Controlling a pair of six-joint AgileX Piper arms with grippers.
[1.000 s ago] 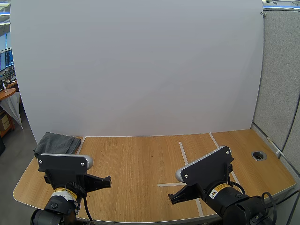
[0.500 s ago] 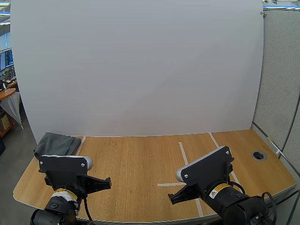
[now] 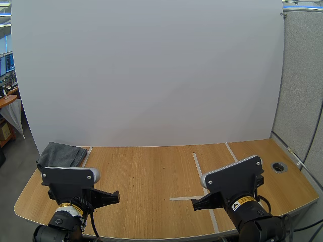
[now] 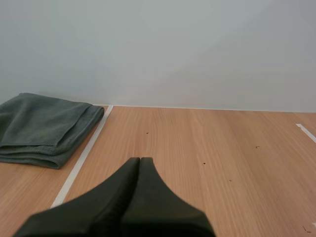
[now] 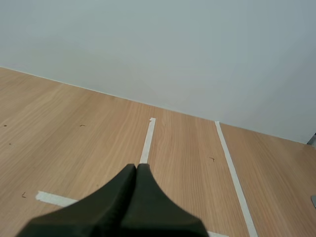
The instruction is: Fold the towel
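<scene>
R gripper (image 3: 195,205) has shifted right in lower right of high view vs 0.5 s ago; L gripper (image 3: 116,193) at lower left unmoved. Gray towel (image 3: 60,154) lies folded at frame's left edge, back-left corner of table (image 3: 151,171), untouched, so task prob. done. Both arms low, pointing fwd, fingers pressed together on nothing.

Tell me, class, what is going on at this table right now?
Nobody is handling anything at this moment. The grey towel lies folded in layers at the far left corner of the wooden table, beside a strip of white tape. The left gripper is shut on nothing, over bare wood short of the towel. The right gripper, also shut and empty, is over the tape marks farther right.
</scene>
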